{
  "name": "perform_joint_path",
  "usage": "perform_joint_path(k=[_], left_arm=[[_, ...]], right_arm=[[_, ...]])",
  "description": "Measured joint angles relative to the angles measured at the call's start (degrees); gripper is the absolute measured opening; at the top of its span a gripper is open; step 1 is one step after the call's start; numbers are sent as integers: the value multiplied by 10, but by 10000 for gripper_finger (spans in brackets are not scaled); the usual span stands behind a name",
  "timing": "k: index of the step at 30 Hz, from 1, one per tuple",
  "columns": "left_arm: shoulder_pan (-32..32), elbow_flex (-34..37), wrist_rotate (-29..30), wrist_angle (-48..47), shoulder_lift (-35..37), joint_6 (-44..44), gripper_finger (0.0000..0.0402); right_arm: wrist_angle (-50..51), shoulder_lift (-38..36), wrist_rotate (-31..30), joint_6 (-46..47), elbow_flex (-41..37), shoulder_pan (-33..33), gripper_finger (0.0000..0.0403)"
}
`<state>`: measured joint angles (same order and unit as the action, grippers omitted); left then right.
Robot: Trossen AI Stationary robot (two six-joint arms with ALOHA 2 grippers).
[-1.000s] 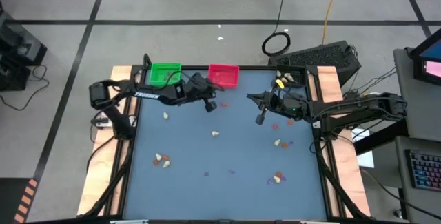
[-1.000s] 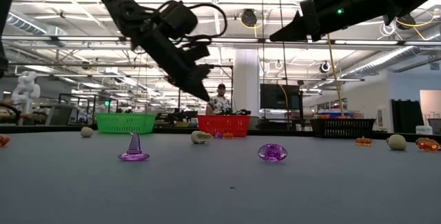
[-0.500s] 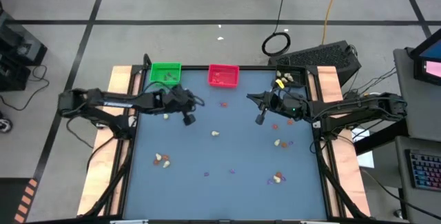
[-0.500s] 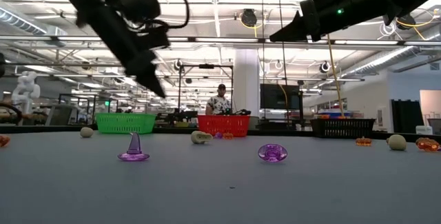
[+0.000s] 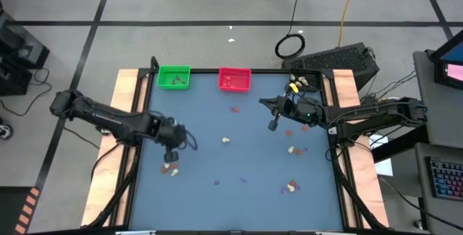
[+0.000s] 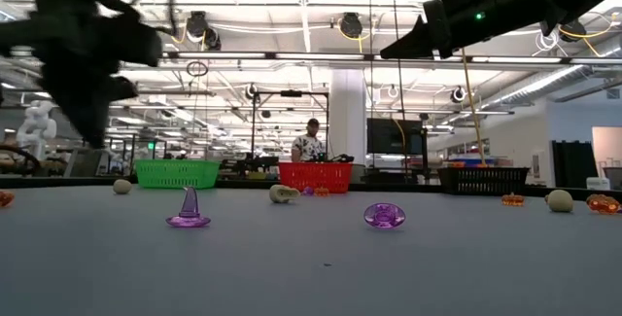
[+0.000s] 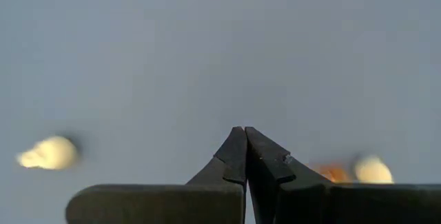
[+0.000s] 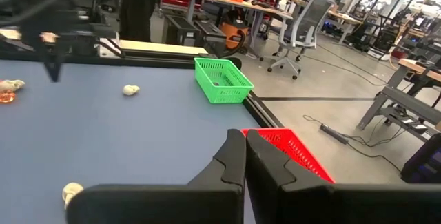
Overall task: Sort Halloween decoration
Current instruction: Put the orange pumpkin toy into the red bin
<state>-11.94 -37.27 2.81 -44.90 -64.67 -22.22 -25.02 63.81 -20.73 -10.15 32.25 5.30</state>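
- Your left gripper (image 5: 172, 154) hangs over the left half of the blue-grey table top (image 5: 239, 199), just above a small cluster of cream-white and orange trinkets (image 5: 170, 167); in its own wrist view the two dark fingers (image 7: 234, 156) are pressed together with nothing between them.
- That wrist view alone shows a cream-white lump (image 7: 48, 153) to one side of the tips and an orange piece (image 7: 331, 174) beside another cream one (image 7: 373, 170) on the other — all lying apart from the gripper.
- Your right gripper (image 5: 273, 125) is held above the table's right half, near the far edge; its fingers (image 8: 233, 160) are likewise closed tight and empty.
- Only the overhead view lays out the spread of the Halloween decoration: pieces scattered across the table, with a few already in the green plastic mesh tray (image 5: 173, 77) and the red plastic mesh tray (image 5: 234, 79) at the far edge.
- The level view gives shapes the overhead cannot — a purple witch's-hat trinket (image 6: 189, 209) standing upright, a purple ring-like piece (image 6: 384, 215), a cream skull-like piece (image 6: 284, 193).
- The level view also shows a black mesh tray (image 6: 482, 180) and a person (image 6: 310, 144) standing behind the red one.
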Motion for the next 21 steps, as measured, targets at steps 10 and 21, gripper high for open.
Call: perform_joint_path(k=[10,21], left_arm=[[-180,0,22,0,-12,-60,41],[-308,-1,99,62,-88,-20,133]], right_arm=[[0,0,0,5,0,0,0],[0,0,0,11,0,0,0]])
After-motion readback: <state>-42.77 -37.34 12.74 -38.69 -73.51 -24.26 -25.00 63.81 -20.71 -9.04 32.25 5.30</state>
